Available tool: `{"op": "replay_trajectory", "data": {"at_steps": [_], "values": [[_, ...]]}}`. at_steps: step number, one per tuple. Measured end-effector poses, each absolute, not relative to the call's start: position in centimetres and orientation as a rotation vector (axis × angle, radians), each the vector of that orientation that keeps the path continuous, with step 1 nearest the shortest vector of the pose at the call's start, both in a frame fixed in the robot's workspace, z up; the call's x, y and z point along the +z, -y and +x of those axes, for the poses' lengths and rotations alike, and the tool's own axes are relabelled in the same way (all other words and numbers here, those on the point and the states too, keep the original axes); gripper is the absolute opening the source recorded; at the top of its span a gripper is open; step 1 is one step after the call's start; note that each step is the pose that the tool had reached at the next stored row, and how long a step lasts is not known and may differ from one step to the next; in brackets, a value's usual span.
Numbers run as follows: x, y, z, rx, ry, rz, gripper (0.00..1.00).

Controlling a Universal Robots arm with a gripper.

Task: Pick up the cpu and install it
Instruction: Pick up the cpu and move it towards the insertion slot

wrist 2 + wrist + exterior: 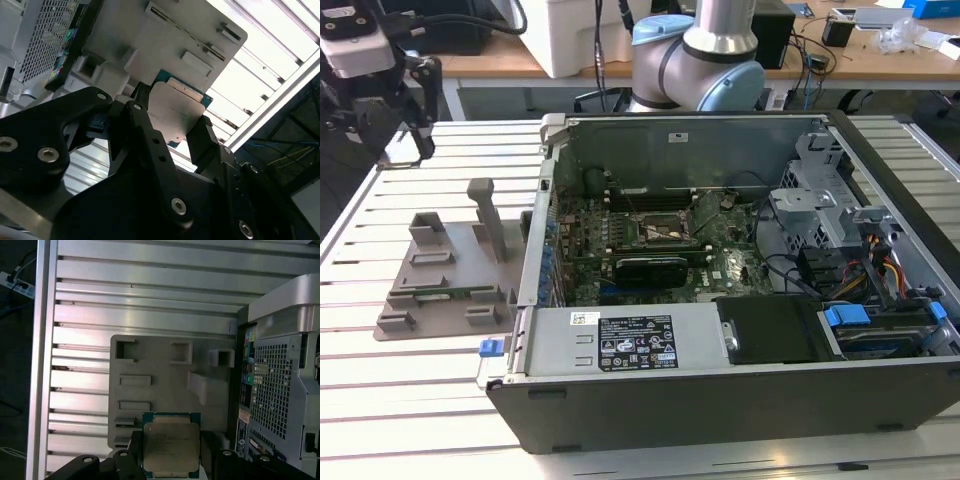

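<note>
Evidently the pick-up is done and the install is not. In both wrist views the gripper point(174, 131) has its fingers point(204, 137) clamped on two opposite edges of the cpu point(171, 445). The chip's silver top faces the cameras, and it is held clear above the grey tray point(165, 365). That tray lies on the slatted bench point(140, 315) beside the open computer case point(720, 390). In the exterior view the gripper hangs over the bench's far corner on the exterior view's left, pointing down, with the arm's base point(705, 50) beyond the case's far wall. The motherboard socket point(665, 232) lies well apart from the gripper. Seating the cpu there would call for a level chip squared to it.
</note>
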State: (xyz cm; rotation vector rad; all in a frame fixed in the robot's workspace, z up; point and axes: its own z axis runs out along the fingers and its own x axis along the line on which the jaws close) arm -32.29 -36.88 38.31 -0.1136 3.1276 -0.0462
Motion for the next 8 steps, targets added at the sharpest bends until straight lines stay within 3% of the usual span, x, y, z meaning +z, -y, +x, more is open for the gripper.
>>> {"op": "replay_trajectory", "data": {"at_steps": [8], "values": [[38.3, 36.9, -27.3, -0.046, -3.128, -0.114, 0.55]]}}
